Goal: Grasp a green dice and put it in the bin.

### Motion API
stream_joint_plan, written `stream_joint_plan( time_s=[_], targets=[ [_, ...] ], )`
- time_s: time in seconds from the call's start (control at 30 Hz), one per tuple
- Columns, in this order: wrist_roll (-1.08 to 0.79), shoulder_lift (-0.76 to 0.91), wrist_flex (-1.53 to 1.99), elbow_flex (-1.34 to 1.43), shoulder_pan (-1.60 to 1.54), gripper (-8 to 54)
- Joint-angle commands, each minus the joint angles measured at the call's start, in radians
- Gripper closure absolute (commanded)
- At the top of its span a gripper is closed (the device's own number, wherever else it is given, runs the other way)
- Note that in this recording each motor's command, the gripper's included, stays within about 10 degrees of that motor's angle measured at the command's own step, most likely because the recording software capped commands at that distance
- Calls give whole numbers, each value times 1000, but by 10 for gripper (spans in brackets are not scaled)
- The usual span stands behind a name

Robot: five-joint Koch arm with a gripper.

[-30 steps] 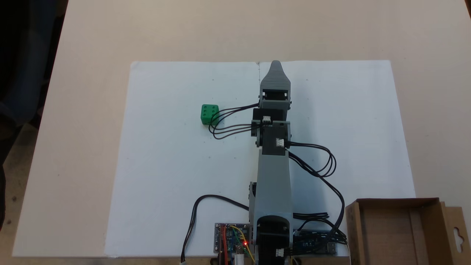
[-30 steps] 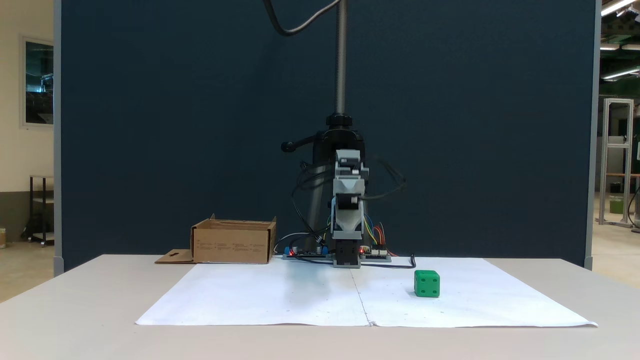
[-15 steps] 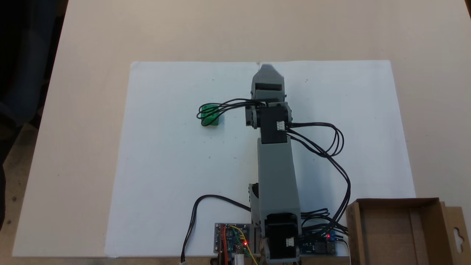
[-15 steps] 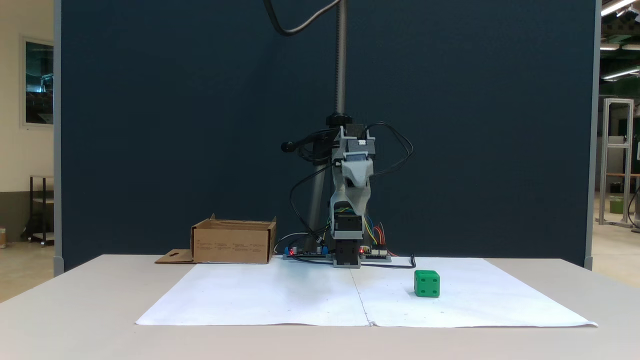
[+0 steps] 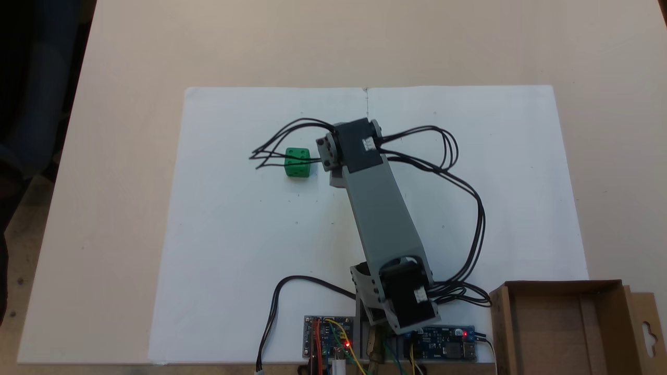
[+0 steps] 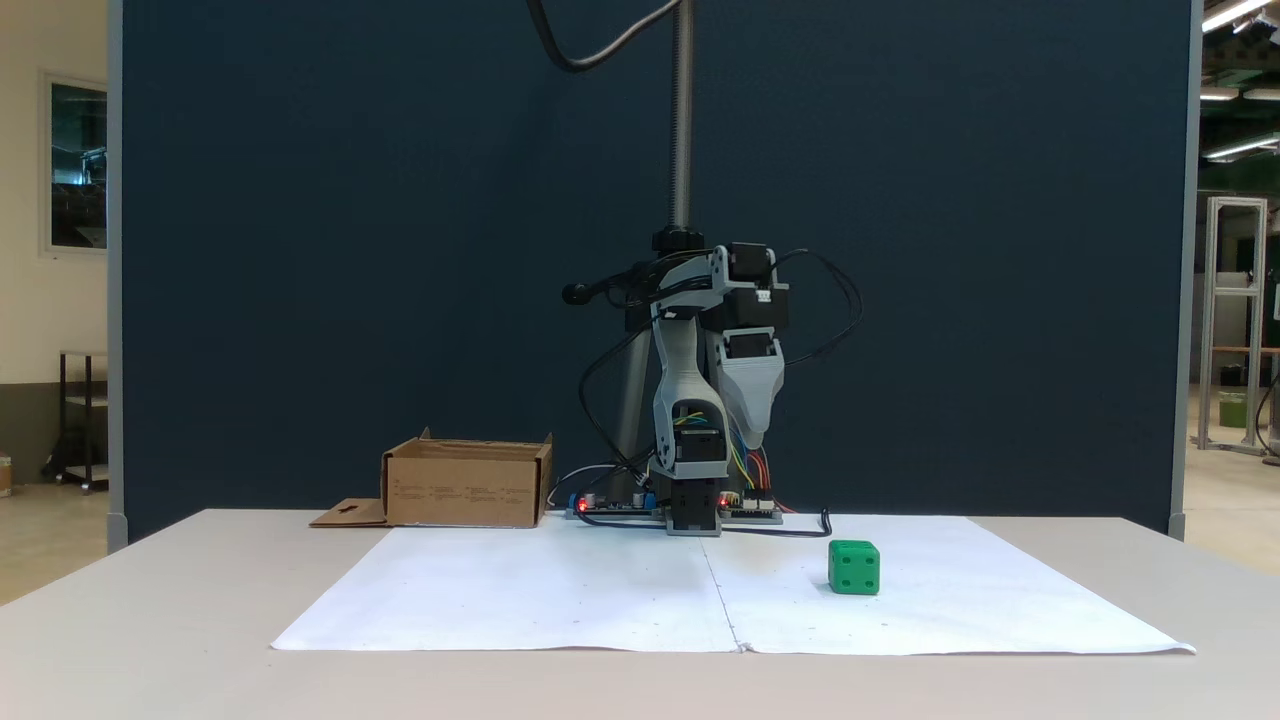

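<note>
The green dice (image 5: 297, 162) (image 6: 854, 567) rests on the white paper, with six pips on its top face in the view from above. My gripper (image 6: 757, 440) hangs well above the paper with its tip pointing down, to the left of the dice and farther back in the front view. Its jaws lie one behind the other, so any gap between them is hidden. From above, the black wrist motor (image 5: 354, 146) covers the gripper and sits just right of the dice. The bin (image 5: 503, 328) (image 6: 465, 490), a brown cardboard box, stands beside the arm's base.
White paper sheets (image 5: 234, 234) cover the middle of the beige table (image 5: 104, 156). Circuit boards (image 5: 328, 341) and loose black cables (image 5: 469, 208) lie around the arm's base. A dark panel (image 6: 300, 250) and a camera pole (image 6: 683, 120) stand behind.
The arm has swung towards the dice, leftward in the view from above. The gripper has tipped from reaching forward to pointing down. Dice and bin have not moved.
</note>
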Motion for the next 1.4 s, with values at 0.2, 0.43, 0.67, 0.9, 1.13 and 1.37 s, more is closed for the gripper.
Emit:
stream_joint_plan(
  time_s=[0.2,0.43,0.67,0.9,1.13,1.37],
  targets=[
    [143,-80,52,-107,-100,24],
    [189,-209,49,-193,-118,24],
    [238,-327,28,-256,-143,24],
    [298,-365,-8,-256,-161,23],
    [298,-373,-9,-245,-201,25],
    [313,-428,-67,-244,-221,26]
  ],
)
